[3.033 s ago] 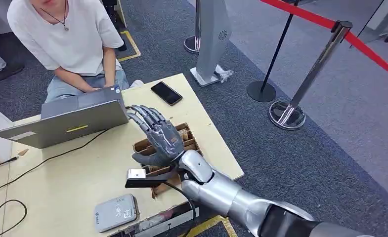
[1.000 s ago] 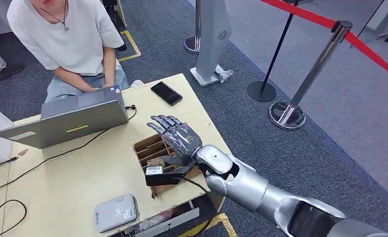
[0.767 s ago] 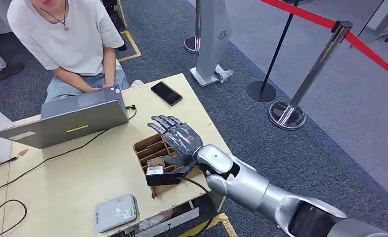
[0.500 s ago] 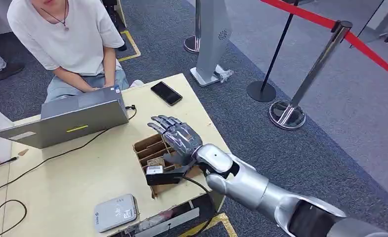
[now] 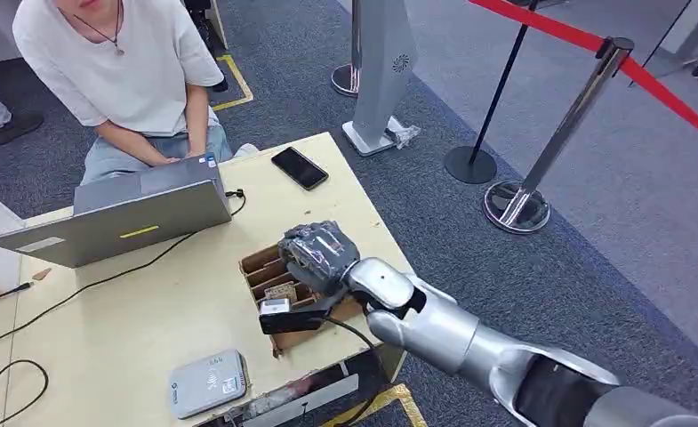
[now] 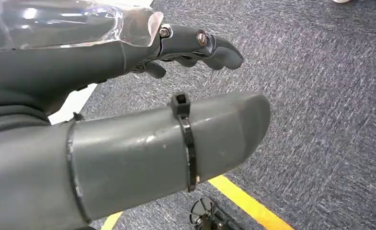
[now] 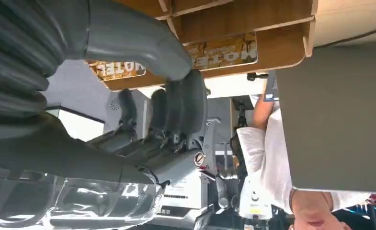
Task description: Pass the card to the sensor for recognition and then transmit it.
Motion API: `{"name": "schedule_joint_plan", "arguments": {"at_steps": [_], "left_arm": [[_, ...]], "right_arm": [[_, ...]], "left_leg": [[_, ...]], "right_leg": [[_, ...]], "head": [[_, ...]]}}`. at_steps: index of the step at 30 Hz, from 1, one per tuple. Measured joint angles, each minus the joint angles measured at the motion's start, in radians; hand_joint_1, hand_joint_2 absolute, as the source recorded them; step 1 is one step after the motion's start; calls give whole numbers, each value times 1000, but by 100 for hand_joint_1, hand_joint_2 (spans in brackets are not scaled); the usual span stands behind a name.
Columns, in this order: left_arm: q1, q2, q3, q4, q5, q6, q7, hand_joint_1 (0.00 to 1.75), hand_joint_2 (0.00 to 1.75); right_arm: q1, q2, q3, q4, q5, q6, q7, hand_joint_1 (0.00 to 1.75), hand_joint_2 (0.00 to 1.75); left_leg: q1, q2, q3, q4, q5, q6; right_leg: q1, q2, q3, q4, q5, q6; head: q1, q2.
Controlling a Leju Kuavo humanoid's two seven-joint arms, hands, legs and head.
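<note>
A brown card printed "HOTEL" (image 5: 280, 291) stands in a slotted cardboard holder (image 5: 268, 263) near the table's right edge. My right hand (image 5: 316, 249) is bent down over the holder. In the right wrist view the thumb lies across the card (image 7: 224, 51) and the dark fingers (image 7: 176, 108) curl in to meet it at the rim of the holder (image 7: 253, 19), with no card between them. The grey card sensor (image 5: 209, 382) lies flat at the table's front edge, left of the hand. My left hand (image 6: 128, 143) hangs over carpet, holding nothing, thumb apart from the fingers.
A person in a white shirt (image 5: 114, 71) sits behind an open laptop (image 5: 123, 213) at the far left of the table. A black phone (image 5: 299, 167) lies at the far right corner. Cables (image 5: 87, 285) cross the tabletop. Stanchions (image 5: 523, 205) stand on the carpet to the right.
My right hand moved a little to the right over the card holder with fingers stretched out. In the last half second the fingers curled down over the card.
</note>
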Motion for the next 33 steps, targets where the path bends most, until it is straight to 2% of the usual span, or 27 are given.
{"name": "schedule_joint_plan", "arguments": {"at_steps": [6,8,9,10,12,15,23,24,25,33], "left_arm": [[0,0,0,0,3,-2,1,0,0],[0,0,0,0,3,-2,2,0,0],[0,0,0,0,3,-2,2,0,0],[0,0,0,0,3,-2,2,0,0],[0,0,0,0,4,-2,3,0,0],[0,0,0,0,6,-2,7,0,0],[0,0,0,0,6,-2,10,0,0],[0,0,0,0,6,-2,10,0,0],[0,0,0,0,7,-2,10,0,0],[0,0,0,0,8,-2,10,0,0]], "right_arm": [[-16,0,13,15,0,3,0,113,175],[-23,0,17,22,0,4,0,93,175],[-27,0,20,27,-1,5,0,93,175],[-32,0,23,31,-1,8,-1,80,175],[-45,0,30,43,-7,11,-4,68,175],[-63,1,39,59,-20,10,-9,77,175],[-91,1,61,86,-31,9,-13,77,175],[-92,1,63,88,-31,9,-13,70,175],[-94,2,64,91,-31,9,-13,52,175],[-102,2,73,102,-34,9,-14,59,175]], "left_leg": [[0,0,0,0,0,0],[0,0,0,0,0,0],[0,0,0,0,0,0],[0,0,0,0,0,0],[0,0,0,0,0,0],[0,0,0,0,0,0],[0,0,0,0,0,0],[0,0,0,0,0,0],[0,0,0,0,0,0],[0,0,0,0,0,0]], "right_leg": [[0,0,0,0,0,0],[0,0,0,0,0,0],[0,0,0,0,0,0],[0,0,0,0,0,0],[0,0,0,0,0,0],[0,0,0,0,0,0],[0,0,0,0,0,0],[0,0,0,0,0,0],[0,0,0,0,0,0],[0,0,0,0,0,0]], "head": [[0,0],[0,0],[0,0],[0,0],[0,0],[0,0],[0,0],[0,0],[0,0],[0,0]]}}
